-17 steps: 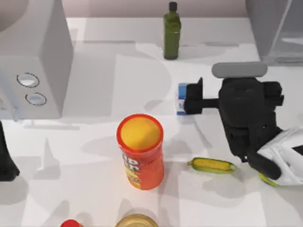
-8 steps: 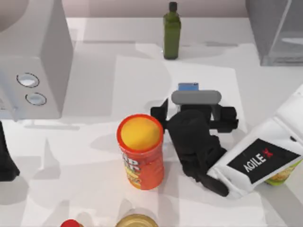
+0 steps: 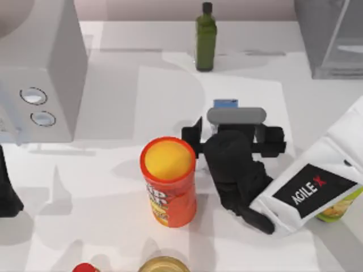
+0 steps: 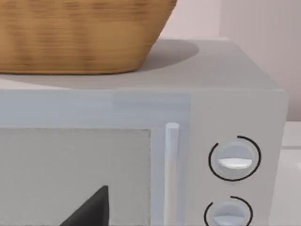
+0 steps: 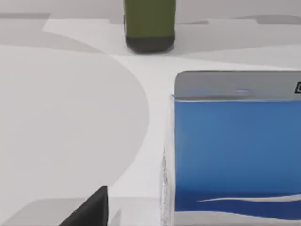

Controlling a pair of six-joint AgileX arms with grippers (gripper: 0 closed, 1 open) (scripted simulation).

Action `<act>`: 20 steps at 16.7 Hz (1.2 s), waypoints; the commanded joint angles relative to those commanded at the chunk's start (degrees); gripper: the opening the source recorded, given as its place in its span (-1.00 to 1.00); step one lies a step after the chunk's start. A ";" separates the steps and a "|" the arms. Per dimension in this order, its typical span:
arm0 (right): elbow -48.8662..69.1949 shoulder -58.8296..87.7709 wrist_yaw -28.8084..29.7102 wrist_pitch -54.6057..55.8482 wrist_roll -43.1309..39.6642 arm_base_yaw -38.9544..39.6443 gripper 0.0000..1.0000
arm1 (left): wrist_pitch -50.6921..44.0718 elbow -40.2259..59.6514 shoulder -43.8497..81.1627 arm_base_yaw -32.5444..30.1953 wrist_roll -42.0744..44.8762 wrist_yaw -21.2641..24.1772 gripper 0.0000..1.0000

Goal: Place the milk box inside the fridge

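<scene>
The right arm's wrist covers most of the milk box [image 3: 226,103], leaving just a blue sliver. The fridge [image 3: 332,34] is cut by the top view's corner. A yellow-lidded can [image 3: 164,264] and a red item [image 3: 85,268] are clipped at the bottom edge. The right wrist view crops the green bottle [image 5: 149,26] at its top.

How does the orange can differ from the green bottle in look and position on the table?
The orange can is a wide cylinder with a flat yellow lid, while the green bottle is slim and narrows to a dark cap. The can stands near the front middle of the table; the bottle stands at the back edge. The can has printed lettering on its side; the bottle looks plain. Both stand upright, and neither is touched by a tool.
</scene>
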 joint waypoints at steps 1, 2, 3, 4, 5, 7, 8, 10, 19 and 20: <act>0.04 0.37 -0.43 0.52 -0.28 -0.49 1.00 | 0.00 0.00 0.00 0.00 0.00 0.00 1.00; 0.44 0.88 -0.91 0.83 -0.58 -1.03 1.00 | 0.00 0.00 0.00 0.00 0.00 0.00 1.00; 1.37 1.63 -1.43 0.85 -0.89 -1.61 1.00 | 0.00 0.00 0.00 0.00 0.00 0.00 1.00; 2.78 2.58 -1.93 0.60 -1.18 -2.17 1.00 | 0.00 0.00 0.00 0.00 0.00 0.00 1.00; 4.43 3.60 -2.37 0.11 -1.42 -2.67 1.00 | 0.00 0.00 0.00 0.00 0.00 0.00 1.00; 7.92 5.44 -3.02 -1.10 -1.79 -3.39 1.00 | 0.00 0.00 0.00 0.00 0.00 0.00 1.00; 8.93 6.02 -3.21 -1.58 -1.91 -3.60 1.00 | 0.00 0.00 0.00 0.00 0.00 0.00 1.00; 9.34 6.18 -3.31 -1.83 -1.97 -3.71 1.00 | 0.00 0.00 0.00 0.00 0.00 0.00 1.00; 9.34 6.18 -3.31 -1.83 -1.97 -3.71 -0.06 | 0.00 0.00 0.00 0.00 0.00 0.00 1.00; 9.34 6.18 -3.31 -1.83 -1.97 -3.71 -0.21 | 0.00 0.00 0.00 0.00 0.00 0.00 1.00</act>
